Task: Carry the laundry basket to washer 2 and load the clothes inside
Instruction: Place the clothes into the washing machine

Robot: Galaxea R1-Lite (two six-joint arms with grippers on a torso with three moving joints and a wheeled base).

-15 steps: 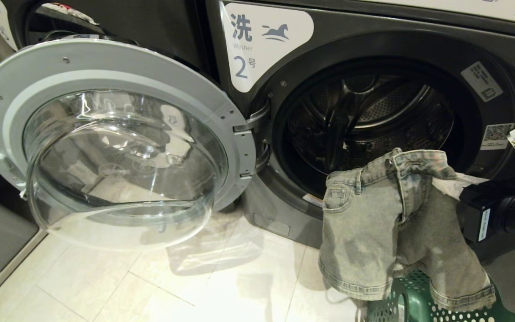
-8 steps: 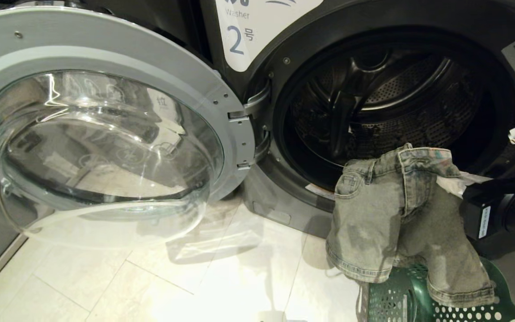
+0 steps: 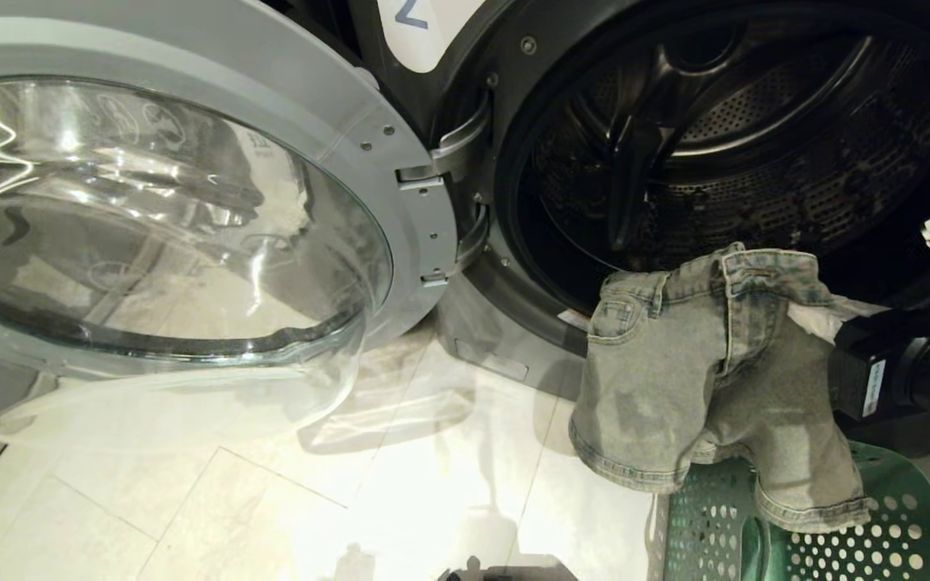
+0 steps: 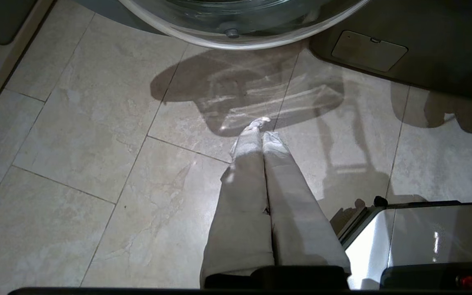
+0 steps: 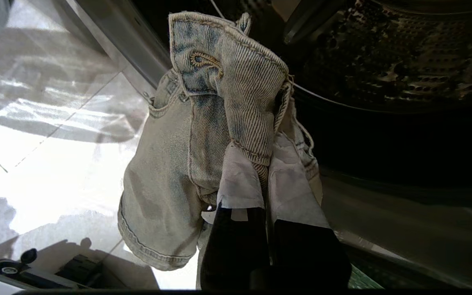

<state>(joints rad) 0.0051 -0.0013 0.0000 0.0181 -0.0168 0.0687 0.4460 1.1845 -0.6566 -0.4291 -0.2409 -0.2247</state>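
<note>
Change since earlier frame: whole head view has shifted, washer front now larger and higher in picture, its label cut to a sliver at the top edge; denim shorts keep their place against the right arm and basket.
Clothes: one pair of denim shorts [image 3: 707, 379], faded grey-blue, stitched waistband, belt loops, front pocket, hemmed legs; hanging by the waistband, legs dangling.
Clothes, location: in front of the lower rim of the drum opening, outside the drum; leg hems hang over the basket's far edge.
Right gripper [image 5: 266, 180]: white-covered fingers [image 5: 240, 184] clenched on the shorts' waistband, grasping the garment; black arm enters from the right edge of the head view.
Laundry basket [image 3: 877, 532]: dark green plastic, round perforations, on the floor at lower right, just before the washer; visible part shows no contents except the shorts' hems draped across it.
Washer 2 [image 3: 513, 290]: dark grey front-loader, door open.
Drum [image 3: 756, 153]: perforated metal, dark; no clothing discernible inside.
Door [image 3: 150, 218]: grey ring with clear glass bowl, swung fully out to the left on its hinge.
Left gripper [image 4: 262, 131]: fingers pressed together, holding nothing, pointing down over the floor [image 4: 76, 172], pale tiles.
</note>
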